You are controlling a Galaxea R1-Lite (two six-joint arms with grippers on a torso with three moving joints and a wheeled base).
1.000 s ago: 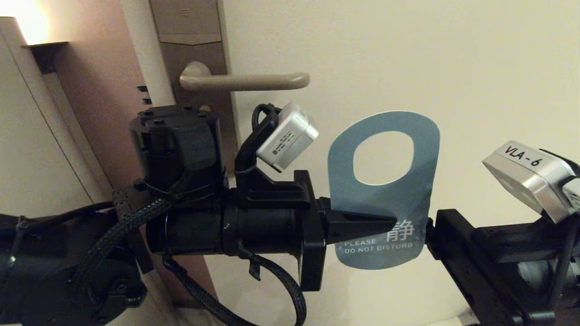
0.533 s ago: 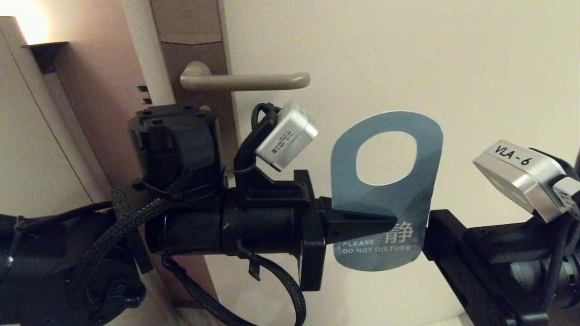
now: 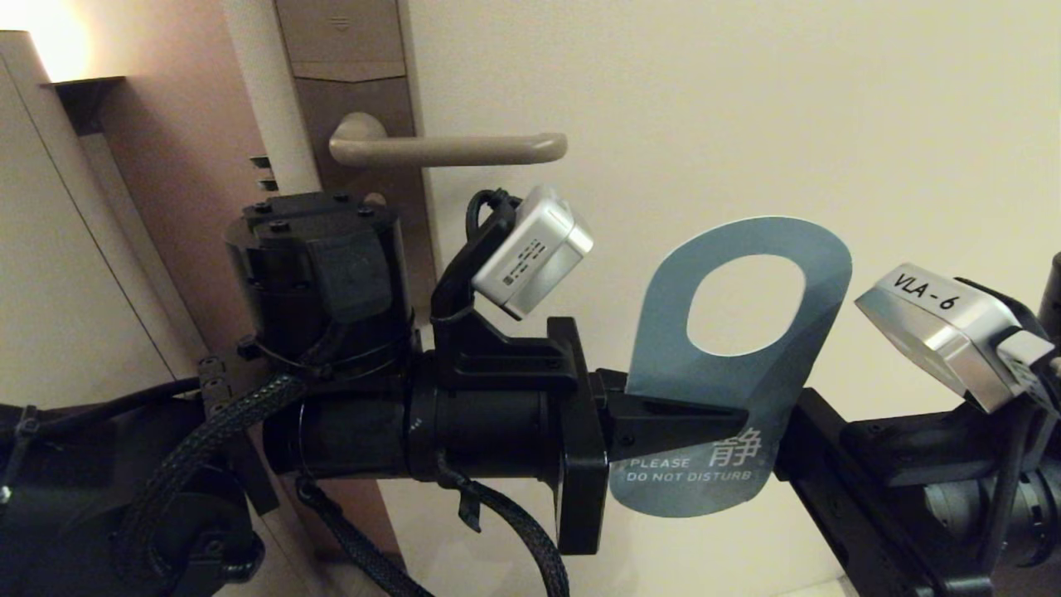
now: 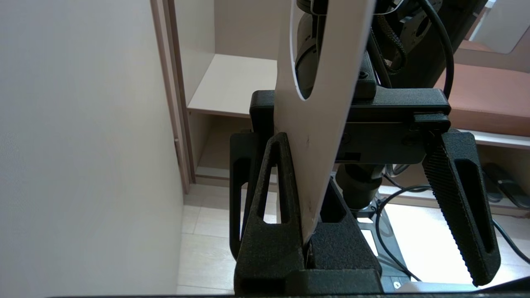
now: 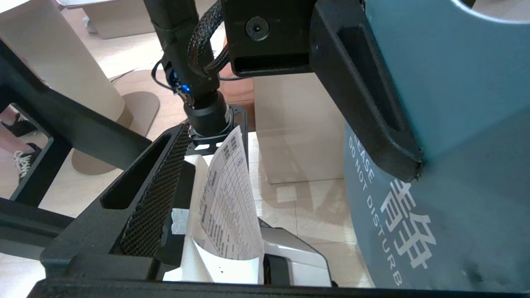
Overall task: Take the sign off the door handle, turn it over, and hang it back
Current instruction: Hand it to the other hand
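Observation:
The sign [image 3: 729, 373] is off the door handle [image 3: 448, 149] and hangs in the air below and right of it, blue "PLEASE DO NOT DISTURB" side towards me, top tilted right. My left gripper [image 3: 680, 419] is shut on its lower left part. In the left wrist view the card's white side [image 4: 319, 124] runs between the closed left gripper [image 4: 306, 174]. My right gripper [image 3: 787, 439] is at the sign's right edge, open; its fingers [image 4: 459, 198] stand wide on either side of the card without touching it. In the right wrist view the blue face [image 5: 455, 186] fills the right side beside the open right gripper [image 5: 290, 215].
The handle sits on a tall brown lock plate [image 3: 356, 83] on the cream door [image 3: 746, 99]. A door frame and a lit wall lamp [image 3: 50, 41] are at the left. A printed paper sheet [image 5: 227, 198] lies on the robot's base below.
The left gripper has carried the sign right and a little down, and the sign's top has tilted right. The right gripper has come in closer around the sign's right edge.

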